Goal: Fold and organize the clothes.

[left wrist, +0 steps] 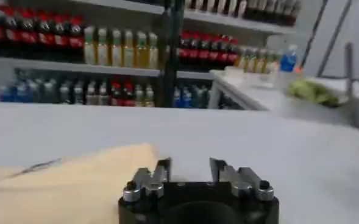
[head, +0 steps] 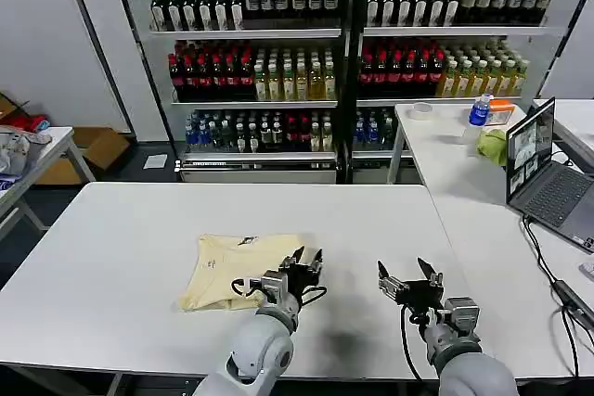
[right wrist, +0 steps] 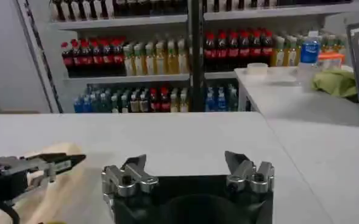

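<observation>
The left gripper [head: 307, 258] is being held low over the white tabletop [head: 121, 229], just at the right edge of the T-shirt [head: 237, 269], its jaws parted narrowly and holding nothing. The right gripper [head: 409, 275] is being held above bare tabletop well to the right of the garment, jaws spread wide and empty. The pale cream-yellow T-shirt is lying folded on the near middle of the tabletop. Drink shelves [head: 343, 53] are standing beyond.

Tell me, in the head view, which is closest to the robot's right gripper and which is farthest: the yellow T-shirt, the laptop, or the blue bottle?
From the right gripper:
1. T-shirt, to its left on the same table.
2. Laptop, on the side table to its right.
3. Blue bottle, farther back on that side table.
</observation>
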Robot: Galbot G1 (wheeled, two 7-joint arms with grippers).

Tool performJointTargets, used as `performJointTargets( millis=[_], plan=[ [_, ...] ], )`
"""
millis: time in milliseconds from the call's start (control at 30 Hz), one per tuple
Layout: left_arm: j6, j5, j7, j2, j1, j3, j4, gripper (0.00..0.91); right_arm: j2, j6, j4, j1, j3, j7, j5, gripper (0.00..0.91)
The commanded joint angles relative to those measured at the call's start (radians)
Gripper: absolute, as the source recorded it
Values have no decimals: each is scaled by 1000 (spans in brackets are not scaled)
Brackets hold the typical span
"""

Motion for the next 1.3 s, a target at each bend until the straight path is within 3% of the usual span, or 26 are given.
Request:
performJointTargets(
  millis=[33, 267, 467, 667, 900, 1200, 1267, 1300],
  plan=[
    [-55, -331, 57, 44, 143, -152, -201, 907, 4, 15, -13, 42, -28, -14, -3, 907],
    [-76, -237, 55, 195, 369, -527, -369, 907, 86, 19, -87, 166, -148, 6, 60, 907],
    [-76, -233, 57, 205, 517, -697, -469, 907, 196, -2, -205, 295, -256, 68, 182, 907],
    [-77, -235, 53, 183, 564, -735, -494, 907, 297, -31, -350, 390, -329, 108, 281, 907],
    [-78, -237, 53, 172, 574, -740, -512, 907, 375, -36, -449, 428, -352, 128, 313, 907],
    [-78, -236, 53, 166, 570, -724, -513, 907, 403, -31, -507, 433, -339, 133, 345, 907],
    [-78, -236, 53, 166, 569, -722, -513, 907, 411, -27, -521, 437, -338, 135, 347, 715],
    [-78, -236, 53, 166, 569, -721, -513, 907, 414, -23, -525, 439, -339, 135, 347, 484]
  ],
)
